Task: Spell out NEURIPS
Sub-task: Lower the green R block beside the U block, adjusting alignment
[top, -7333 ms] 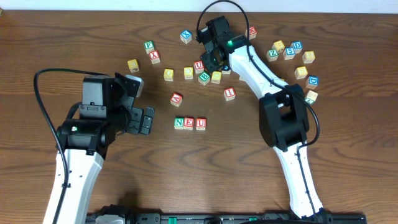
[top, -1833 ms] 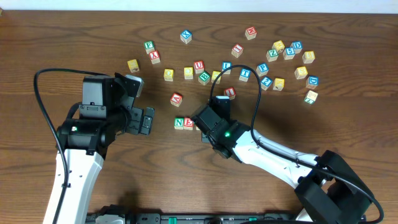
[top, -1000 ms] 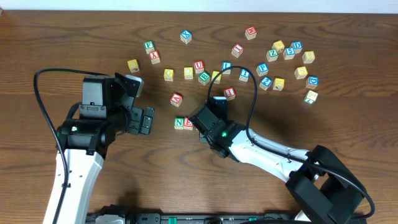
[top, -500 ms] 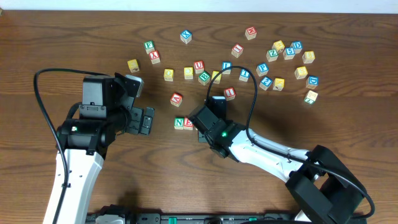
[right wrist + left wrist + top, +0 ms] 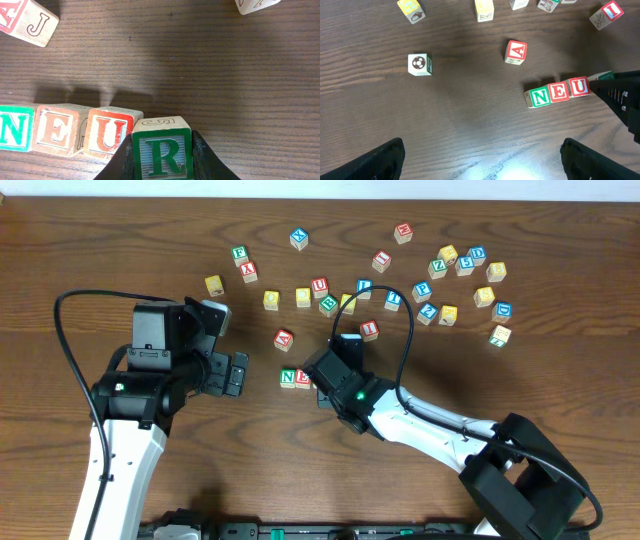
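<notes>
A row of cubes reads N [image 5: 540, 97], E [image 5: 559, 92], U [image 5: 578, 86] on the brown table [image 5: 250, 470]. In the right wrist view the same N [image 5: 15, 127], E [image 5: 55, 130] and U [image 5: 107, 131] lie left of a green R cube [image 5: 162, 150]. My right gripper [image 5: 163, 159] is shut on that R cube, which stands right against the U's right end. From overhead the right gripper [image 5: 322, 380] covers the U and R. A red I cube [image 5: 369, 329] lies just beyond. My left gripper [image 5: 235, 373] stands open and empty left of the row.
A red A cube [image 5: 284, 338] lies just behind the row. Many loose letter cubes are scattered across the far half of the table, with a cluster at the far right [image 5: 470, 265]. The right arm [image 5: 430, 430] stretches across the near right.
The right gripper came from the far cubes down to the row's right end with the R cube. Over the last second it has barely shifted. The left arm has stayed still.
</notes>
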Tool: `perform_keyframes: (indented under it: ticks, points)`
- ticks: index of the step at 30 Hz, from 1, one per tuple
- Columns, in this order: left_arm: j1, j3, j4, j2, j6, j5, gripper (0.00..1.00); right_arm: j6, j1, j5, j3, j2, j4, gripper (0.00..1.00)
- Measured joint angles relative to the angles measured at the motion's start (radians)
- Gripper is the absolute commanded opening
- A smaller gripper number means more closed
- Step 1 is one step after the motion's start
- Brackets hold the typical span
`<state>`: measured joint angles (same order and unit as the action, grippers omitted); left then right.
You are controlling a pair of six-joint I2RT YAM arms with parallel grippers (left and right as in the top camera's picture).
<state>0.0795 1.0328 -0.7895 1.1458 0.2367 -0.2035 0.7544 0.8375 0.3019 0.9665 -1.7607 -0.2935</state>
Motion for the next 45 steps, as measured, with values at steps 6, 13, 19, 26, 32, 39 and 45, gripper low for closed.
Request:
perform_keyframes:
  ticks: [6, 13, 19, 26, 32, 39, 45]
  points:
    - [0.0, 0.0, 0.0, 0.0, 0.0, 0.0, 0.98, 0.0, 0.0, -0.006, 0.0, 0.0, 0.0, 0.01]
    - [0.0, 0.0, 0.0, 0.0, 0.0, 0.0, 0.98, 0.0, 0.0, -0.014, 0.0, 0.0, 0.005, 0.01]
    - [0.0, 0.0, 0.0, 0.0, 0.0, 0.0, 0.98, 0.0, 0.0, -0.017, 0.0, 0.0, 0.008, 0.01]
    - [0.0, 0.0, 0.0, 0.0, 0.0, 0.0, 0.98, 0.0, 0.0, -0.019, 0.0, 0.0, 0.014, 0.01]
    - [0.0, 0.0, 0.0, 0.0, 0.0, 0.0, 0.98, 0.0, 0.0, -0.022, 0.0, 0.0, 0.015, 0.01]
    - [0.0, 0.0, 0.0, 0.0, 0.0, 0.0, 0.98, 0.0, 0.002, -0.026, 0.0, 0.0, 0.019, 0.01]
    - [0.0, 0.0, 0.0, 0.0, 0.0, 0.0, 0.98, 0.0, 0.02, -0.026, 0.0, 0.0, 0.026, 0.01]
